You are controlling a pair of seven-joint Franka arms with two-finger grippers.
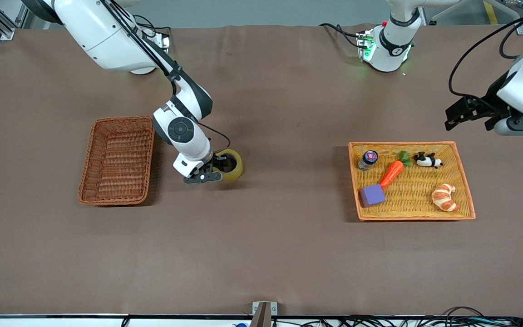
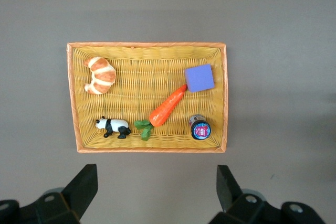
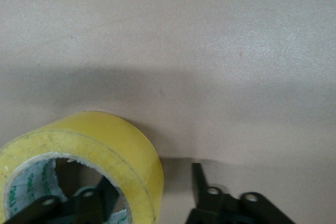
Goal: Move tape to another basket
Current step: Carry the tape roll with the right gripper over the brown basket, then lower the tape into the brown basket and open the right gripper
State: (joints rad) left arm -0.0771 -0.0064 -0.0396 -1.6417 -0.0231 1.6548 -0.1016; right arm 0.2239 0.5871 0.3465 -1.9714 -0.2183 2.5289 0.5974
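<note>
The tape (image 1: 234, 169), a yellowish roll with a pale core, lies flat on the brown table beside the reddish-brown basket (image 1: 116, 159), toward the left arm's end from it. My right gripper (image 1: 216, 167) is low at the tape and open, straddling its wall. In the right wrist view one finger (image 3: 102, 195) is inside the tape's (image 3: 121, 145) hole and the other finger (image 3: 198, 179) stands outside with a gap. My left gripper (image 1: 468, 119) is open and empty, held up over the table by the orange tray, and waits.
The flat orange-yellow tray (image 1: 402, 144) at the left arm's end holds a carrot (image 1: 392, 173), purple block (image 1: 372, 195), croissant (image 1: 444, 197), panda (image 1: 427, 160) and small jar (image 1: 368, 159). It also shows in the left wrist view (image 2: 147, 45). The basket is empty.
</note>
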